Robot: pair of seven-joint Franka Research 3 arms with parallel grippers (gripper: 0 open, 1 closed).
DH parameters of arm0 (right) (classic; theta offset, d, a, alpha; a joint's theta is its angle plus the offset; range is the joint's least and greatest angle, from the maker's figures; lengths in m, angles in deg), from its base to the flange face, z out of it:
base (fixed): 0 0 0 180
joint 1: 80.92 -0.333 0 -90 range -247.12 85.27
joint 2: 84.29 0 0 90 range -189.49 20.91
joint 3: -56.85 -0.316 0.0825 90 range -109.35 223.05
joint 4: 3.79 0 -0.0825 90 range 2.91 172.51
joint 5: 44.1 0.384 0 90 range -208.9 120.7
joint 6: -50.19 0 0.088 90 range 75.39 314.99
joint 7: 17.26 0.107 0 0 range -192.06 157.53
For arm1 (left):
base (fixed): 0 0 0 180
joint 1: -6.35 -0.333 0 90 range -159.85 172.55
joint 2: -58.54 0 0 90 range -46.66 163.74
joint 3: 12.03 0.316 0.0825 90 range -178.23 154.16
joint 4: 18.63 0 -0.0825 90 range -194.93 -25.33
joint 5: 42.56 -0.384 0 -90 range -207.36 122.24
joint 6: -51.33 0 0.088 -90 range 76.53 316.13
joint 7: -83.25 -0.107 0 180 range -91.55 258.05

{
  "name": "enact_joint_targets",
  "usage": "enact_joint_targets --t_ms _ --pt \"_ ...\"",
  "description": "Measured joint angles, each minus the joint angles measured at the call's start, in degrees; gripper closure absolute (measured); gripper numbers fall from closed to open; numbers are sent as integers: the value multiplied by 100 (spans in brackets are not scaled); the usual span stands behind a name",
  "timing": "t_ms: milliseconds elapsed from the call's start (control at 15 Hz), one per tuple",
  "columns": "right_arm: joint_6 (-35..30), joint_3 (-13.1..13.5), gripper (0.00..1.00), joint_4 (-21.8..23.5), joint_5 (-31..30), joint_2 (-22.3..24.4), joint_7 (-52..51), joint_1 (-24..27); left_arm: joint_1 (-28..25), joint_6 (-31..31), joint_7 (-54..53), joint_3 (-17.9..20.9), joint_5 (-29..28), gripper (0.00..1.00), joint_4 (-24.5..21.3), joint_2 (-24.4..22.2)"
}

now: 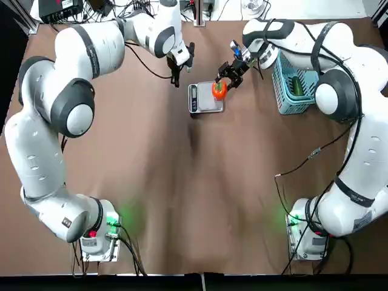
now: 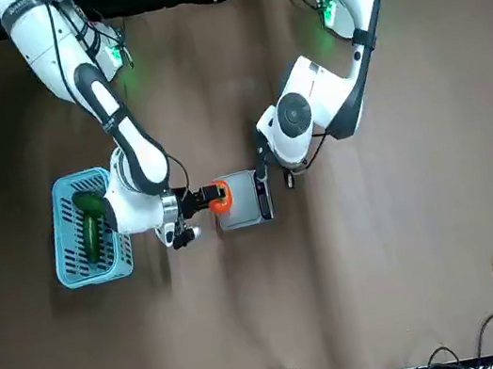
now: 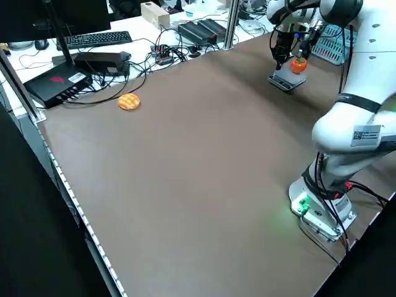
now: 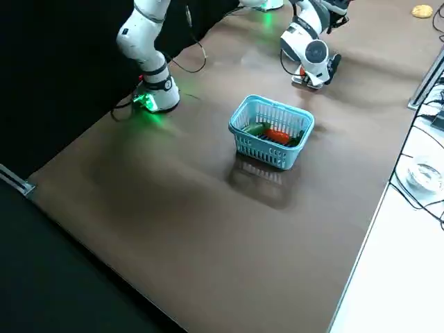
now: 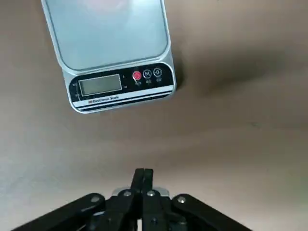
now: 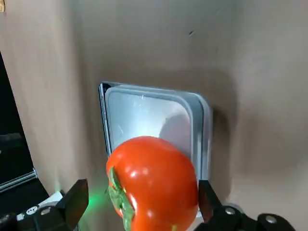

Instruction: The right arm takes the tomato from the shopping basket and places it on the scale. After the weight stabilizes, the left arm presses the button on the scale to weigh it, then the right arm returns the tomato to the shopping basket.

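Over the scale (image 1: 204,101), near the table's far edge: the tomato (image 1: 219,90), sitting at the platform's side nearest the shopping basket (image 1: 290,102), apparently resting on the metal rather than hanging above it. Straddled by the right gripper (image 1: 227,79), reaching across from the basket side. In the right wrist view, fingers (image 6: 77,202) spread a little wider than the fruit, with a sliver of gap on one side and near contact on the other. Judged from that to be let go, not clamped. Probably kept around the tomato so that pulling clear, or taking it up again for the return, needs little travel.

Just off the scale's opposite edge, the one with the display: the left gripper (image 1: 176,77), fingers pressed together into a single tip and carrying nothing. Closed that way, most likely, to serve as one narrow poker for a small button, and parked beside the control strip to shorten the press once the reading settles.

Readable on the strip in the left wrist view: "Electronic Scale" under the grey display window (image 5: 100,85), no digits made out in it. Beside it, a red button (image 5: 136,76), then one marked "M" and one marked "-0-".

Left in the basket, toward the table's right side: a dark green cucumber (image 1: 297,85).
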Motion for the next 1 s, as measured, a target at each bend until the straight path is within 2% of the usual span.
enact_joint_targets --t_ms 533,667,800,1000 --pt "-7 85 0 -2 -3 0 -129 134 288 192 374 -6 0 99 97 265" --pt "-37 266 0 -27 -82 30 -206 171 352 272 495 -5 0 99 105 353" --pt "-115 466 0 -109 -412 166 -209 168 410 441 495 -6 0 99 108 414" --pt "-317 943 0 -212 -1082 692 67 181 562 766 519 -7 0 99 111 577"
